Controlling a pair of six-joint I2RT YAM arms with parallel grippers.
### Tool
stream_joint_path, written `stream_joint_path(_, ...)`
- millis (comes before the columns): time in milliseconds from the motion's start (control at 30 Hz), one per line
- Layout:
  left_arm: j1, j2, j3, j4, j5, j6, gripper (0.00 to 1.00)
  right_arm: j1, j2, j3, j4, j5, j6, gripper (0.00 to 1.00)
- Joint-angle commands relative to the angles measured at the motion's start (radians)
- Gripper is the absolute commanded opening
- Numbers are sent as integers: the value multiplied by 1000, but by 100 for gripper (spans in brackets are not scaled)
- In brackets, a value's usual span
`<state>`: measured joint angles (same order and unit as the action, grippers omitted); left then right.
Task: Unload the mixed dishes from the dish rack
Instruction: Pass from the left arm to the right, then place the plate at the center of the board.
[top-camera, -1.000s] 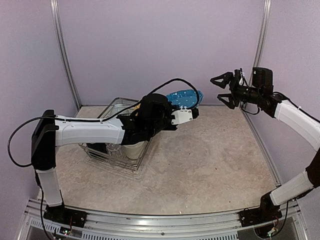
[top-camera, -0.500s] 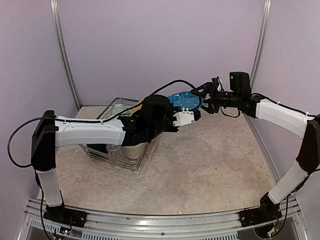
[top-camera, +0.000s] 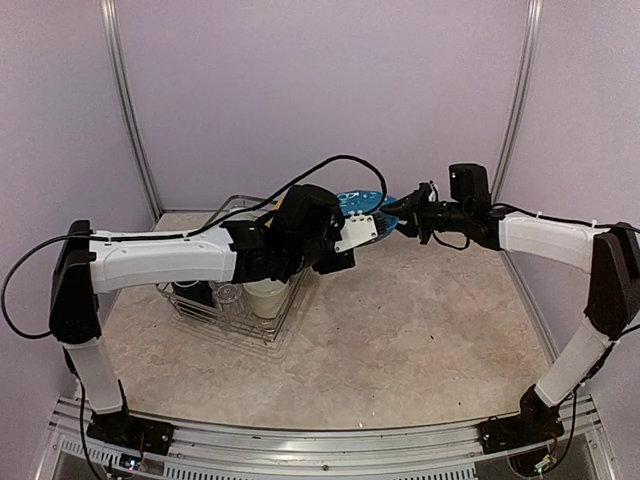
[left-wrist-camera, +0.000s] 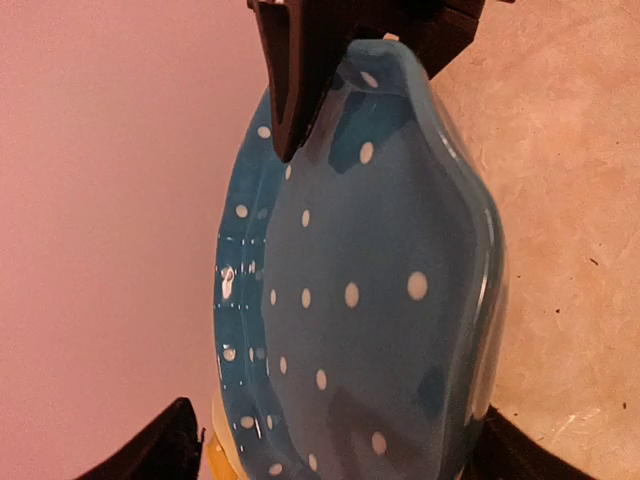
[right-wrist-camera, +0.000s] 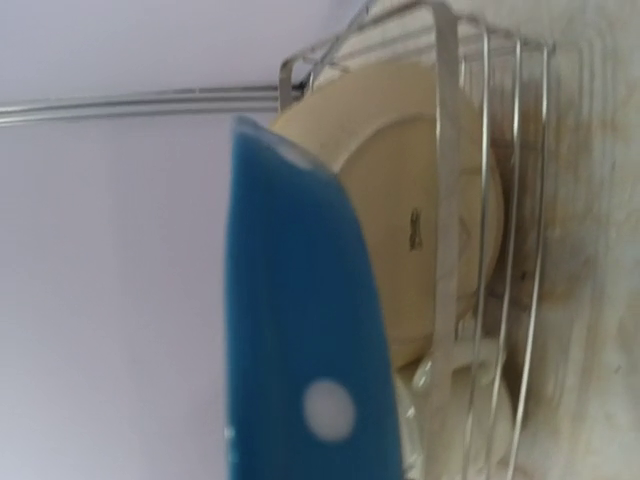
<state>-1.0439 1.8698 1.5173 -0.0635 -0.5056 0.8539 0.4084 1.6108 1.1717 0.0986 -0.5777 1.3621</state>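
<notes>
One blue dotted plate (top-camera: 362, 203) (left-wrist-camera: 370, 300) lifted beside the dish rack (top-camera: 222, 325).
It hangs tilted, airborne, just right of the rack's far corner; cream mug (top-camera: 265, 298) inside.

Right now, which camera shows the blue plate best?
The left wrist view: the blue plate fills it, dotted face showing. The right wrist view sees only its edge; the top view shows it small and partly hidden.

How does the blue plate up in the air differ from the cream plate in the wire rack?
The blue plate has white dots; the cream plate looks plain, with one small mark. The blue plate is off the table, its rim in the right pincer; the cream plate sits inside the dish rack. Both are ceramic-looking plates.
</notes>
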Motion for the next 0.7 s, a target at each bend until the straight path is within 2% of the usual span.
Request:
stream_joint_path(0, 8, -142, 81, -281, 138, -358, 98, -56, -15, 4, 180, 4, -91, 0)
stream_joint_path(100, 50, -229, 88, -415, 288, -554, 99, -101, -23, -56, 259, -29, -132, 0)
stream_joint_path(167, 110, -286, 96, -485, 412, -688, 99, -137, -31, -82, 251, -53, -198, 0)
stream_joint_path(333, 373, -397, 91, -571, 762, -1004, 99, -231, -13, -96, 83, -124, -504, 0)
stream_joint_path(433, 518, -388, 83, -593, 887, -1147, 99, -274, -13, -117, -8, -112, -646, 0)
stream_joint_path(567, 643, -325, 74, -587, 977, -1220, 96, -305, 19, -121, -79, -131, -769, 0)
stream_joint_path(667, 677, -263, 84, -567, 965, -1206, 90, -309, 73, -99, -167, -126, -852, 0)
